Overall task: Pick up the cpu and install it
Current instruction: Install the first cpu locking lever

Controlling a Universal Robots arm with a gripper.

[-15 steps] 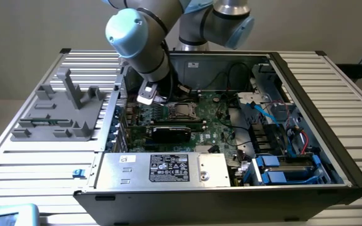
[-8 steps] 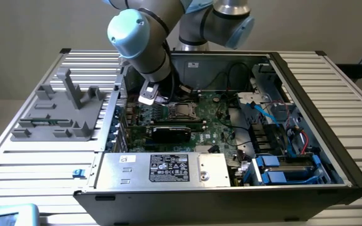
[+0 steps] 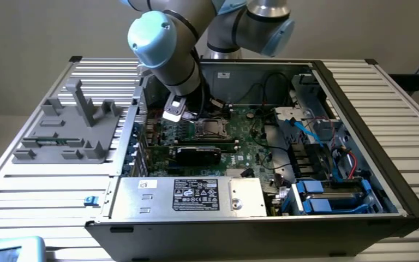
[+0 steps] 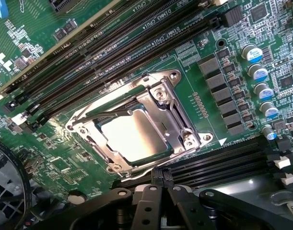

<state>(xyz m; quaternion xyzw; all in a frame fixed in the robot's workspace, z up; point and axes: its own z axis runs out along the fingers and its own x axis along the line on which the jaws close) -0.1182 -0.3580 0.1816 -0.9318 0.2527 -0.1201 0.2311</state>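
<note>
Hovering low over the motherboard [image 3: 246,143] inside the open computer case [image 3: 355,158], the claw [image 4: 160,178] hangs close above the CPU socket [image 4: 136,127]. In the wrist view its two black fingertips [image 4: 156,176] press together with nothing between them, so the claw is clenched and empty. The cpu [image 4: 132,136] lies flat in the socket just ahead of those fingertips, its pale metal top showing through the window of the silver retention frame [image 4: 177,120], which is folded down over it. A thin metal lever [image 4: 105,115] crosses one corner of the frame above the chip. Long black memory slots [image 4: 112,48] run past the socket on the far side from the claw, and another bank of slots [image 4: 223,158] lies right beside the fingertips. A row of small cylindrical capacitors [image 4: 261,91] stands off to one side.

In the exterior view the arm [image 3: 169,52] reaches down into the case, and the socket sits directly under the claw. A black graphics card [image 3: 198,154] lies just beyond the socket toward the camera, and the silver power supply [image 3: 187,195] with its black label sits farther that way. On the slatted counter [image 3: 35,191], well away toward the exterior view's left, stands a grey plastic fixture [image 3: 67,128].
</note>
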